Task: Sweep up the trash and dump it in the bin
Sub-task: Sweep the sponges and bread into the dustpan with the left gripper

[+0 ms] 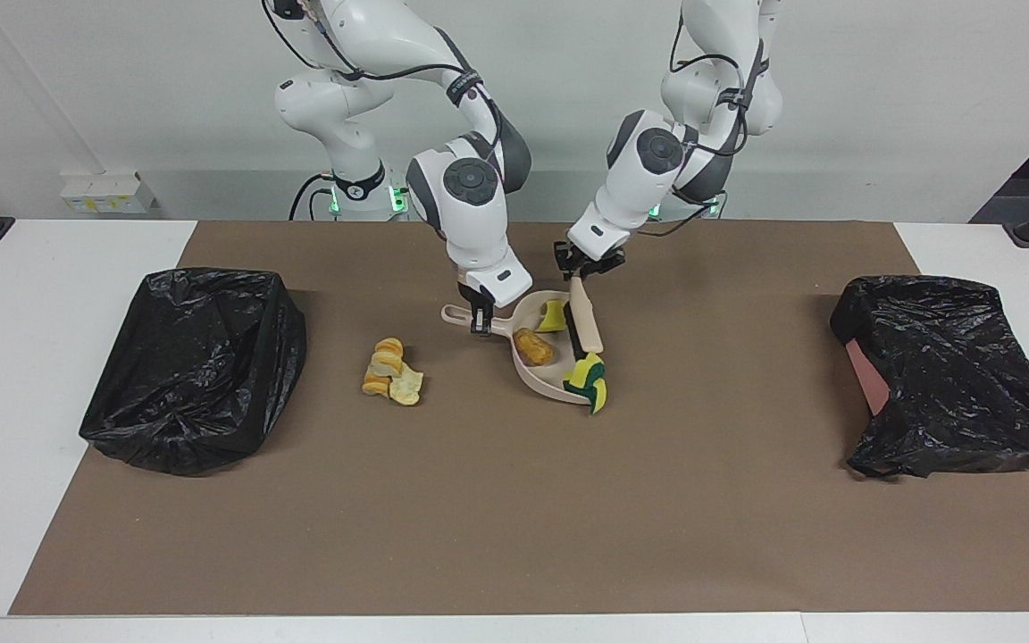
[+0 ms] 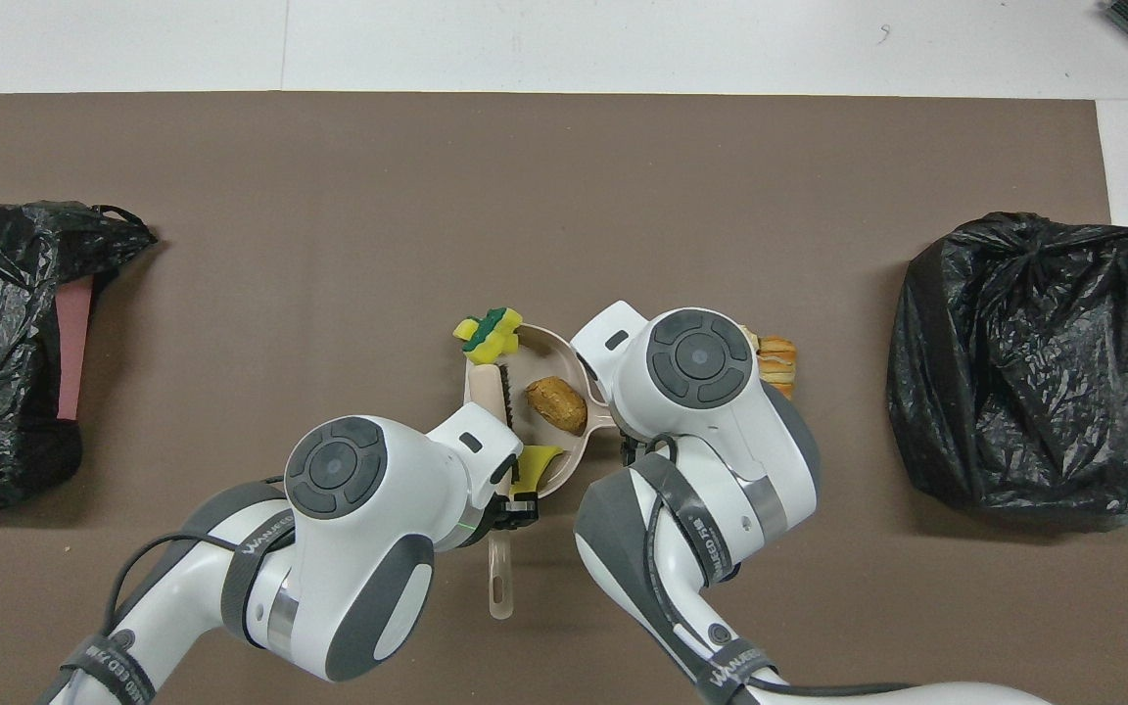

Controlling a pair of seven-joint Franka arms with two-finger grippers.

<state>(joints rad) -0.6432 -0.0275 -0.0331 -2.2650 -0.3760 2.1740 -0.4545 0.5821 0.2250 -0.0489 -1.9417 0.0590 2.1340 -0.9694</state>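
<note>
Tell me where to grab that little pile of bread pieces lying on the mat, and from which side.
Come straight down on the bread pieces and pinch across the narrow width of the pile. It lies low and loose on the mat, apart from the dustpan, with nothing to hold from the side.

Dustpan mid-tabletop, bread lump and sponge chunks in it, brush across its mouth, bread pieces beside it toward the right arm's end, bin bags at both ends.

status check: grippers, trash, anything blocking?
Left gripper shut on brush, right gripper shut on dustpan handle. Brown lump and yellow chunk in pan; green-backed sponge at lip. Bread pieces unswept. Nothing blocking.
</note>
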